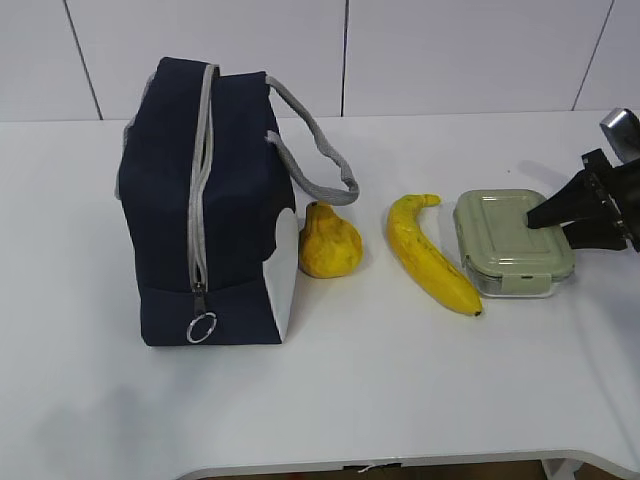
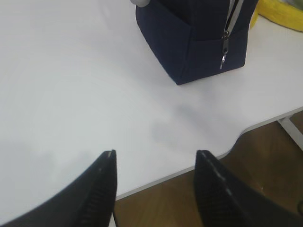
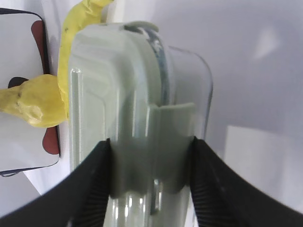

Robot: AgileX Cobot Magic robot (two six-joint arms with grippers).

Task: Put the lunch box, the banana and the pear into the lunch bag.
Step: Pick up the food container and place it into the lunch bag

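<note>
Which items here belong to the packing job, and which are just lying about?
Job: lunch bag, zipped shut; pear; banana; lunch box, with the right gripper jaws at its clip.
Lying about: nothing else on the white table.

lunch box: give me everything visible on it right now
The lunch box is a flat, rounded-corner rectangle: clear body, pale sage-green clip lid, lid on. It lies level on the white table, at the right end of the row, beside the banana. The right gripper straddles its right end; in the right wrist view its jaws flank a lid clip on both sides. Contents cannot be made out.
</note>
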